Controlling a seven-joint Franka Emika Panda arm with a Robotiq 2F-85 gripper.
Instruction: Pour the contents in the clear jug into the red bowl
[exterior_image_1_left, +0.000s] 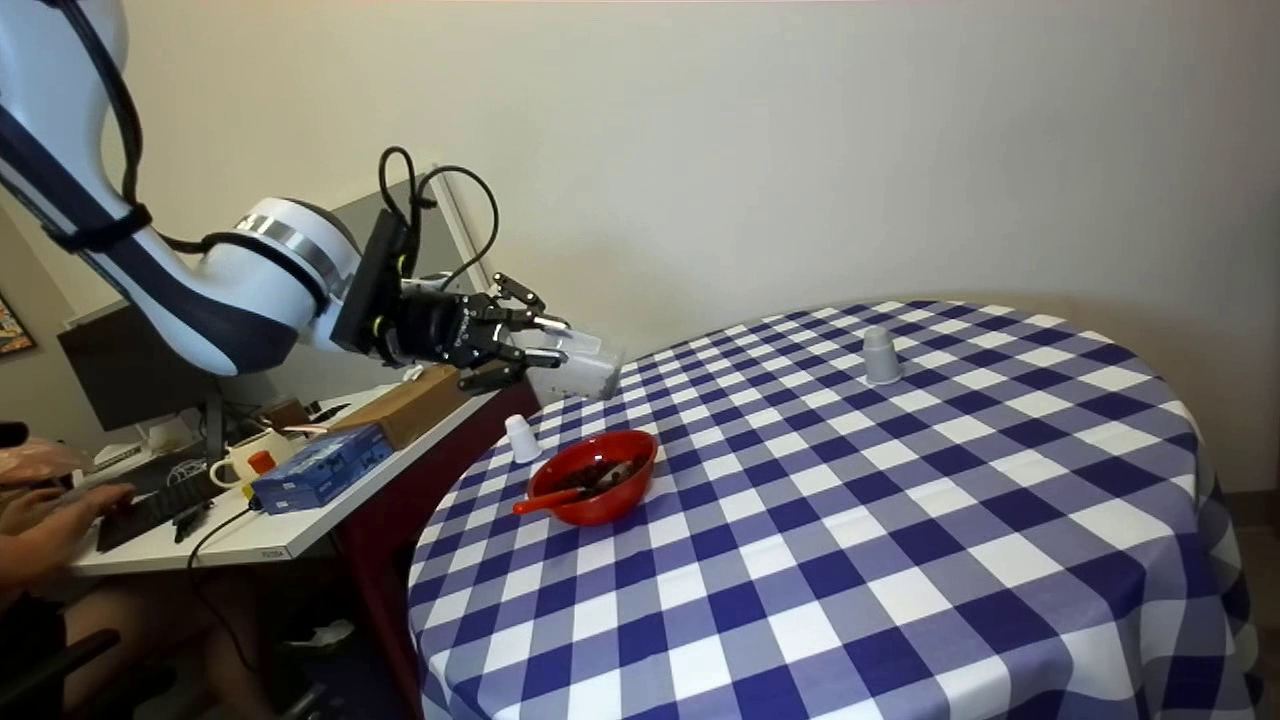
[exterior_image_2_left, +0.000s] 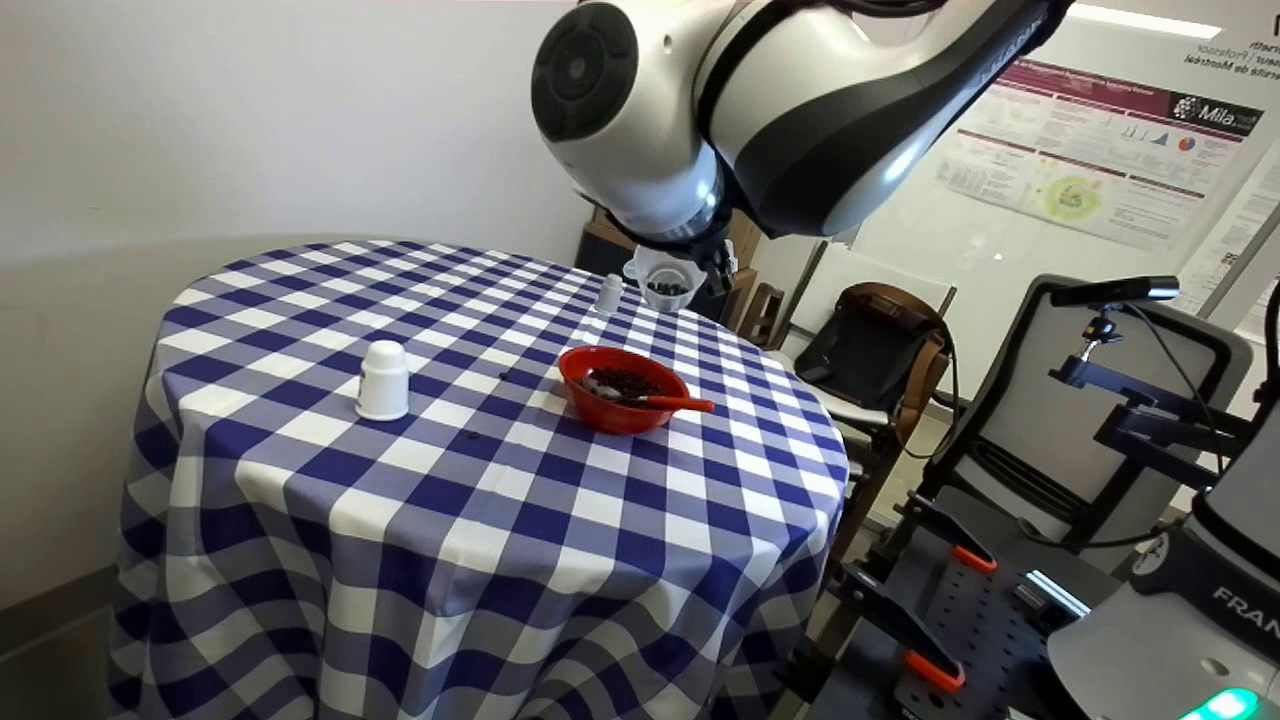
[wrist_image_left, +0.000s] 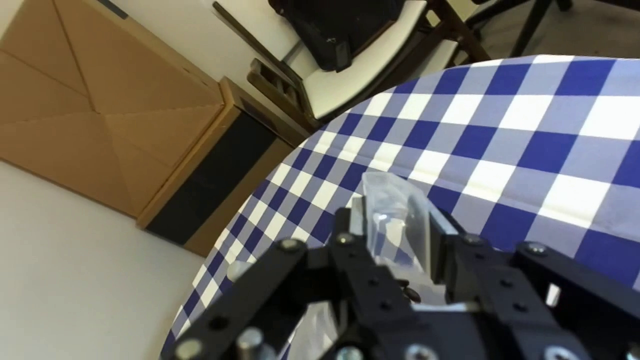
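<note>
Pale wall (exterior_image_1_left: 800, 150) behind checked-cloth table (exterior_image_1_left: 800, 560); white desk (exterior_image_1_left: 285, 532) with dark monitor (exterior_image_1_left: 115, 380); mesh-backed chair (exterior_image_2_left: 1050, 450); poster (exterior_image_2_left: 1090, 160); bright strip light (exterior_image_2_left: 1145, 20).

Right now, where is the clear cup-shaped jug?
In an exterior view, just left of centre, the clear cup-shaped jug is held tilted in mid-air by the black gripper, appearing above the round red bowl in that picture.

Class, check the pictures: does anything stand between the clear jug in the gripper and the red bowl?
Nothing visible does: in both exterior views, only checked tablecloth shows between the clear jug, held tilted in the gripper, and the red bowl. The nearby white shaker-like container stands to one side.
</note>
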